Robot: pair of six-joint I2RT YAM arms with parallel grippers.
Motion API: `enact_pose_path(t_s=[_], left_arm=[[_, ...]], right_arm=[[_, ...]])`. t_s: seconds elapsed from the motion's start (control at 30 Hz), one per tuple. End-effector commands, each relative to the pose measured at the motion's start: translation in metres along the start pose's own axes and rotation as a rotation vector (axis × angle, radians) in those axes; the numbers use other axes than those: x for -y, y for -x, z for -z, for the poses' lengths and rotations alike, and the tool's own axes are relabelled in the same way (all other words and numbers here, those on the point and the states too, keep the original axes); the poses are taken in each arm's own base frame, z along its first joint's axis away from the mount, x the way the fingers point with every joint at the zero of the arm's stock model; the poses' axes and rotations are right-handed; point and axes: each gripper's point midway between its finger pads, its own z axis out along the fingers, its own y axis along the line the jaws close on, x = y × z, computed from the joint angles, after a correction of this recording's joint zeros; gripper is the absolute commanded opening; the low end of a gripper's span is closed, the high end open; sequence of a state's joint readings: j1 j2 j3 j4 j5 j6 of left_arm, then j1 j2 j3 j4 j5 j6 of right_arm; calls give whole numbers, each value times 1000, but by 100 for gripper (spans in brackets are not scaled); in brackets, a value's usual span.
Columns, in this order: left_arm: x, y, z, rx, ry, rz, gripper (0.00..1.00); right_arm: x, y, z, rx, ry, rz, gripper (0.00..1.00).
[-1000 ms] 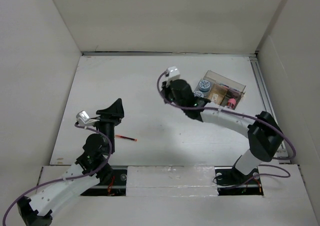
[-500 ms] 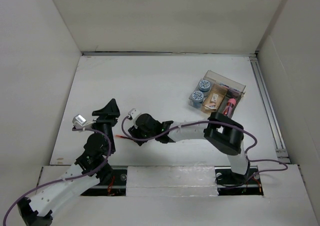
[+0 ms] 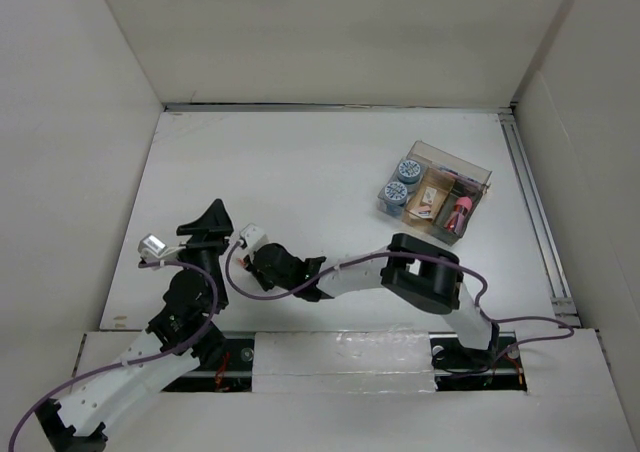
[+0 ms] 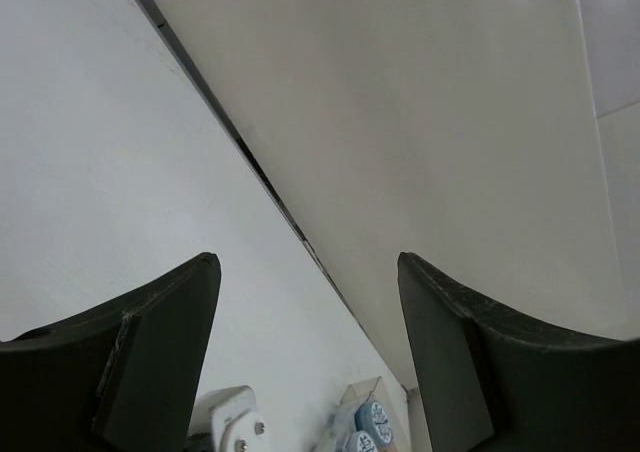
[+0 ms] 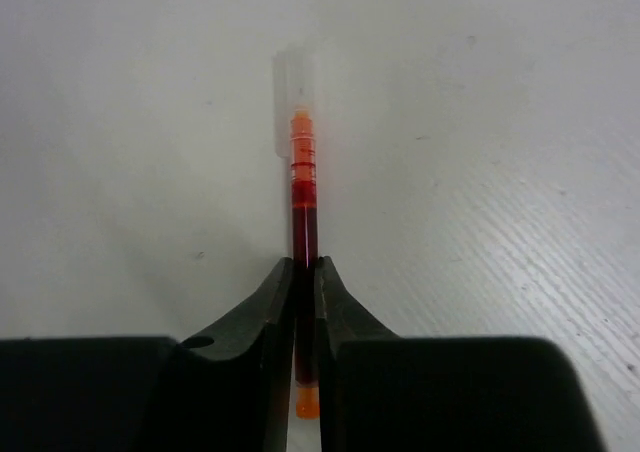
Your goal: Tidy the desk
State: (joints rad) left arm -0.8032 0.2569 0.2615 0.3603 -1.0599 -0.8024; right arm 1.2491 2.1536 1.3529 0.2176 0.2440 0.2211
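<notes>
My right gripper [image 5: 305, 272] has swung across from the tray [image 3: 452, 158] and now pinches the red pen [image 5: 303, 207], which lies flat on the desk [image 3: 320, 162] beside my left gripper [image 4: 305, 262], agape and empty. Pickup looks secured, I reckon. Plain white walls [image 3: 330, 32] box in the matte desk.

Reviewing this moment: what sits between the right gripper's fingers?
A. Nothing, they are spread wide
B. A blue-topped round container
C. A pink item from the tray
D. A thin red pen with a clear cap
D: in the right wrist view the right gripper has its two fingers pinched on the shaft of the red pen, whose clear cap points away from the camera.
</notes>
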Motion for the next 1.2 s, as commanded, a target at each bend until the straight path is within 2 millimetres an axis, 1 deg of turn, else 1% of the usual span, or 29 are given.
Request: enact_pose_path(t_s=[0.0,0.03,0.07,0.1,0.17,0.2,0.23,0.3,0.33,0.37,0.4,0.43,0.47,0.5,0.57,0.6,0.63,0.7,0.73,0.77,0.83,0.87,0.9,0.93,0.97,1.0,1.07,1.13,1.17], left_arm=[[5,16,0,43,11,37,68],[7,15,0,34,0,43,68],[8,15,1,32,-5,47,67],[7,13,1,30,-8,39,67],[8,13,1,33,-15,45,67],[8,11,0,28,-16,36,67],[11,9,1,13,-29,28,67],[16,5,0,-3,-44,13,67],[17,3,0,-9,-51,3,67],[17,2,-1,-9,-50,0,67],[18,0,-1,-15,-49,-9,67],[23,-4,-1,-37,-69,-26,67],[23,-4,-1,-37,-69,-26,67],[27,-5,-1,-39,-85,-29,67],[29,-10,-2,-57,-97,-63,67],[32,-12,-2,-64,-96,-68,67],[33,-15,-2,-79,-102,-77,67],[34,-20,-2,-93,-110,-85,67],[37,-22,-2,-99,-125,-81,67],[36,-23,-2,-101,-124,-88,67],[35,-25,-3,-103,-117,-104,67],[35,-25,-3,-102,-116,-104,67],[35,-26,-3,-104,-116,-109,67],[36,-25,-3,-102,-116,-104,67],[35,-24,-3,-99,-115,-105,67],[35,-24,-3,-96,-116,-102,67],[34,-24,-3,-98,-116,-104,67],[35,-24,-2,-97,-128,-92,67],[35,-24,-2,-97,-127,-94,67]], right_arm=[[38,-38,-2,-19,-181,-22,12],[39,-36,1,2,-181,-33,4],[44,-38,6,10,-200,-54,1],[48,-39,19,16,-205,-69,0],[53,-26,35,63,-223,-110,0],[56,-12,51,102,-226,-128,0],[58,0,60,138,-232,-143,0],[76,24,77,202,-285,-173,0],[86,46,92,250,-297,-199,0],[98,58,100,277,-321,-207,0],[126,69,107,301,-372,-225,0],[163,86,126,346,-451,-241,0],[169,86,129,348,-483,-228,0],[210,87,141,360,-591,-244,0],[262,90,175,391,-761,-261,0],[286,89,189,402,-817,-286,0],[330,84,210,402,-919,-336,0],[368,89,233,448,-972,-401,0],[400,84,248,446,-1043,-425,0],[415,83,254,424,-1081,-405,0],[444,83,252,385,-1157,-372,0],[464,72,262,336,-1238,-335,0],[478,60,255,293,-1271,-327,0],[488,53,258,279,-1298,-330,0],[503,43,265,269,-1325,-354,0],[511,36,266,257,-1330,-356,0],[519,39,270,268,-1325,-364,0],[539,43,286,267,-1344,-350,0],[539,43,286,267,-1344,-350,0]])
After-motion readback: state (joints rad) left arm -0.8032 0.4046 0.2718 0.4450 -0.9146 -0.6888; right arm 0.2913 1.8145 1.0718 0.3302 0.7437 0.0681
